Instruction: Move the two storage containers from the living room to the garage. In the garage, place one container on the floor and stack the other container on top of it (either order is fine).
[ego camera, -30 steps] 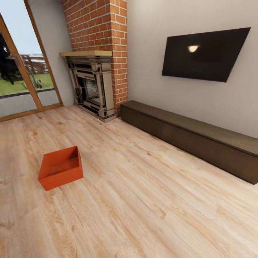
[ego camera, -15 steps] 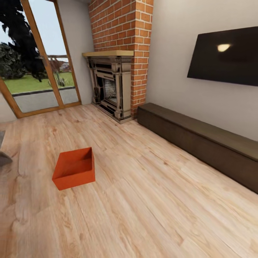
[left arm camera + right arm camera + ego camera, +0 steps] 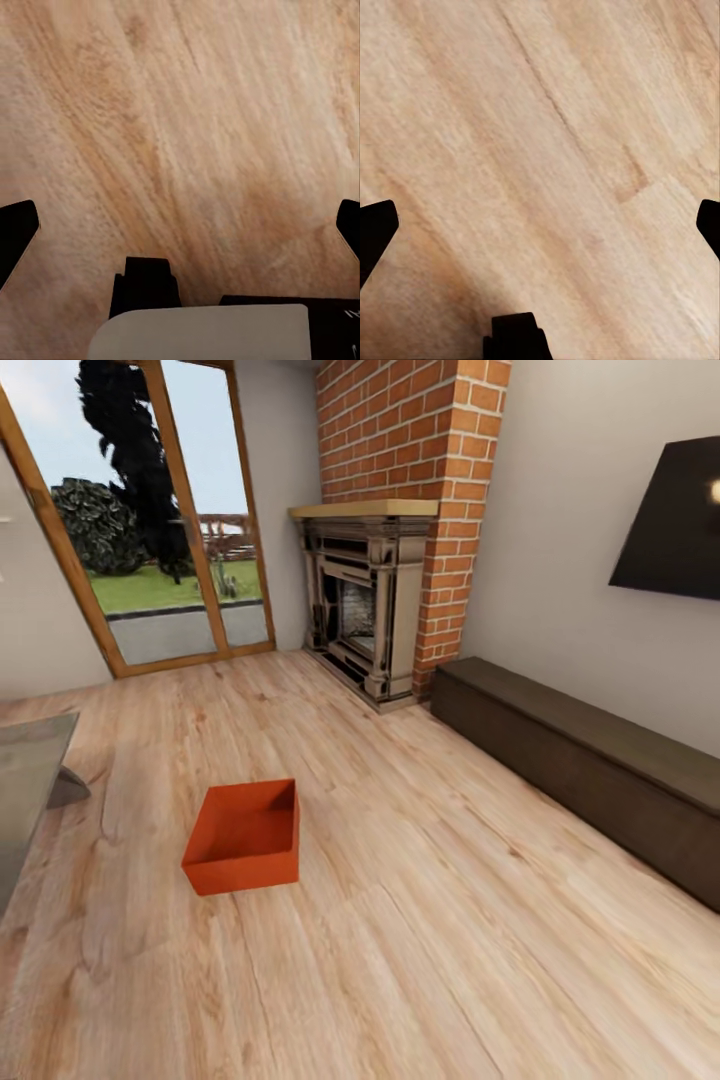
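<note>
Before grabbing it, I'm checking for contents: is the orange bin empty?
Empty: the storage container sits upright, its bare inside visible.

Readable text: you have none to read in any of your views.
Storage container [image 3: 245,838]: its orange-red walls are plain, with no label, brand or number for you.
TV [image 3: 668,518]: your view gives a black screen with one light glint, no logo or characters.
Fireplace [image 3: 368,605]: bare brick and a plain mantel, no plaque or sign.
Left wrist view: at one corner of the dark housing you may notice tiny pale marks [image 3: 350,315], too small and cut off to tell whether they are letters.
</note>
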You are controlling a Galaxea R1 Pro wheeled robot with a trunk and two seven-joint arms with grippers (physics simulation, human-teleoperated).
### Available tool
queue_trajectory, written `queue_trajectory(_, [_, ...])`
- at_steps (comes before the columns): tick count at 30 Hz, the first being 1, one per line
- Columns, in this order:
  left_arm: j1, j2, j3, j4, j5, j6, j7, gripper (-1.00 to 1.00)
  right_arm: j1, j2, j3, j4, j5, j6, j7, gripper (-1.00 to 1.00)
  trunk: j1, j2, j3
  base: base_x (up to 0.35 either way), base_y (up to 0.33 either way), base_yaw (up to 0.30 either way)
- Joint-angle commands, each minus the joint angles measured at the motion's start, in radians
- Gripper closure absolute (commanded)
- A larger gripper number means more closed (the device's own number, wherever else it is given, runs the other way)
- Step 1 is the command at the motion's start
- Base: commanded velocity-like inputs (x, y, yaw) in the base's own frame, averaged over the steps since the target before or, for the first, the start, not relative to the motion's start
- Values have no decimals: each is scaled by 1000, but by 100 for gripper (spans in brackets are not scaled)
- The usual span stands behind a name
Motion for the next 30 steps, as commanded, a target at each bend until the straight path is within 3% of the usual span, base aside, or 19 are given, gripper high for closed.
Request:
queue_trajectory(1, [-1, 0, -8, 1, 10, -3, -4, -100, -1, 0, 9, 0, -10, -4, -5, -100, 0, 0, -1, 333, 0, 295])
queue_trajectory(11, [-1, 0, -8, 1, 10, -3, -4, -100, -1, 0, 9, 0, -10, -4, -5, -100, 0, 0, -1, 333, 15, 263])
queue_trajectory(30, [-1, 0, -8, 1, 10, -3, -4, -100, -1, 0, 9, 0, -11, -3, -4, -100, 0, 0, -1, 310, 163, 15])
